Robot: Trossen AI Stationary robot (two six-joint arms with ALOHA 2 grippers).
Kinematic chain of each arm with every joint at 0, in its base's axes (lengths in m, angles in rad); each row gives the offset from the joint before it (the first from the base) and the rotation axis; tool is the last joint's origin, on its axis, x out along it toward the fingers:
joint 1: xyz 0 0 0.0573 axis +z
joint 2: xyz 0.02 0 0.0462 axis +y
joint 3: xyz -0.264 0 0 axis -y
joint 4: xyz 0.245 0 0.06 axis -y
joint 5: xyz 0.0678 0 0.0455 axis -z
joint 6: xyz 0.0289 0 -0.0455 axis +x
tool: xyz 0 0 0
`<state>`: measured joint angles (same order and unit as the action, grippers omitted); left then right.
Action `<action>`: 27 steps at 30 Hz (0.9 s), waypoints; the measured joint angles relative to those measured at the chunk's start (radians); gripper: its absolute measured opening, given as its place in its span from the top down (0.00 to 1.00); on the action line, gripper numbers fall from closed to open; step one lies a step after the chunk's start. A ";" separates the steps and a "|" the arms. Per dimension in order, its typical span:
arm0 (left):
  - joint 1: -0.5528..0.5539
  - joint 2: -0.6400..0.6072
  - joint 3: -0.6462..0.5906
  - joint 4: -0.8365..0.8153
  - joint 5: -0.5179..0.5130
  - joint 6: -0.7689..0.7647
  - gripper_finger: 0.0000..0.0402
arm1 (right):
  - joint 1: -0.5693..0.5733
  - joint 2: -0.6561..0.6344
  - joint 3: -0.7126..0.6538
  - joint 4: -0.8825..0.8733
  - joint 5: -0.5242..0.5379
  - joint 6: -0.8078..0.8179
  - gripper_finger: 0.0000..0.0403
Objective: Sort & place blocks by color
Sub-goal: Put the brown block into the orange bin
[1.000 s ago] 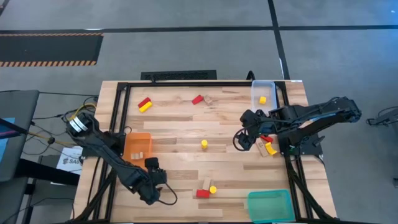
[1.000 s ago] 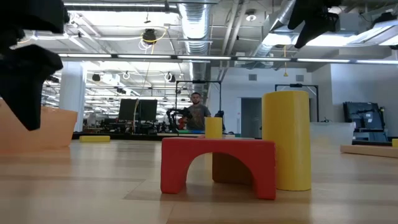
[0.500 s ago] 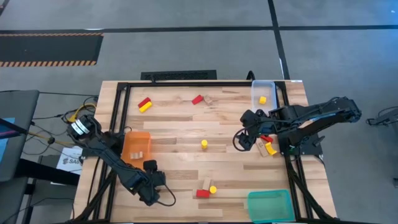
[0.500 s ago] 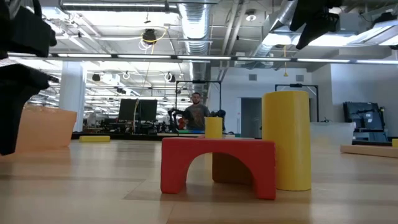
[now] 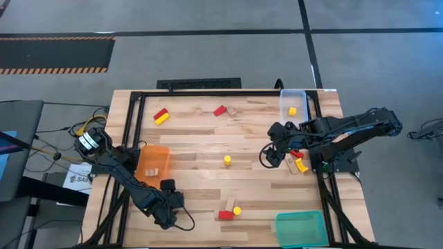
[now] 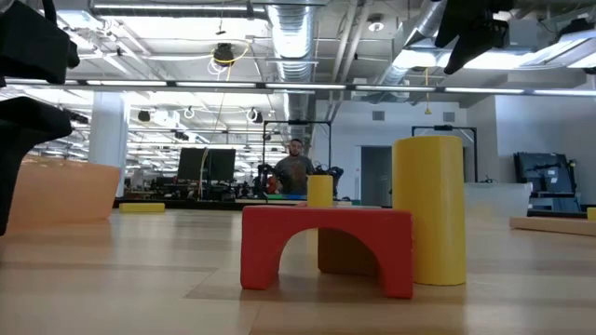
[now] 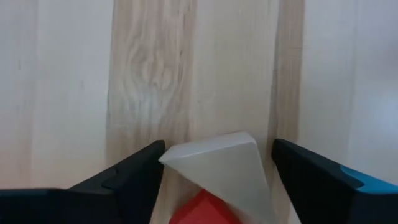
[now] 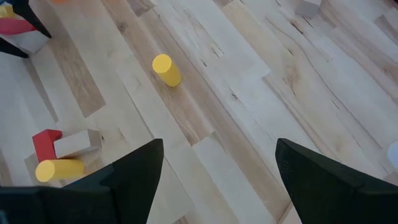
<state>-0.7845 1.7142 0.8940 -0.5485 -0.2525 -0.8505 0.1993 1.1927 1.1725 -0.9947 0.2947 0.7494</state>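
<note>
Here the left pincer (image 5: 168, 197) sits low over the near-left part of the tabletop (image 5: 201, 138), just beside the orange tray (image 5: 153, 162), its fingers closing on a pale wedge-shaped block (image 7: 221, 167) with a red block (image 7: 202, 209) tucked under it (the wrist view shows the wedge between the still-open dark fingers), presumably so they can be carried to a tray. The right pincer (image 5: 266, 156) hangs spread wide and empty above the right-centre boards, apparently waiting. The remaining blocks lie scattered: a yellow cylinder (image 5: 227, 160) mid-table, a red arch (image 6: 326, 244) with a yellow cylinder (image 6: 428, 209) at the near edge, a red-and-yellow pair (image 5: 161, 115) at the far left. One yellow block (image 5: 292, 111) already rests in the clear tray (image 5: 284, 104), suggesting that colour's home.
</note>
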 joint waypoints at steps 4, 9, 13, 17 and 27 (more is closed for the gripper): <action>0.000 -0.002 0.000 0.002 0.005 0.000 0.38 | 0.000 0.000 0.000 0.000 0.000 0.000 0.18; 0.001 -0.006 0.001 0.002 0.007 0.000 0.46 | 0.000 0.000 0.000 0.000 0.000 0.000 0.18; 0.003 -0.010 0.013 -0.019 0.002 0.005 0.50 | 0.000 0.000 0.000 0.000 0.000 0.000 0.18; 0.014 -0.038 0.031 -0.034 -0.027 0.014 0.53 | 0.000 0.000 0.000 0.000 0.000 0.000 0.18; 0.084 -0.202 0.090 -0.176 -0.204 0.041 0.53 | 0.000 0.000 0.000 0.001 0.000 0.000 0.18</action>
<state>-0.7010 1.5117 0.9844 -0.7250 -0.4565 -0.8100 0.1993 1.1927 1.1725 -0.9941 0.2951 0.7490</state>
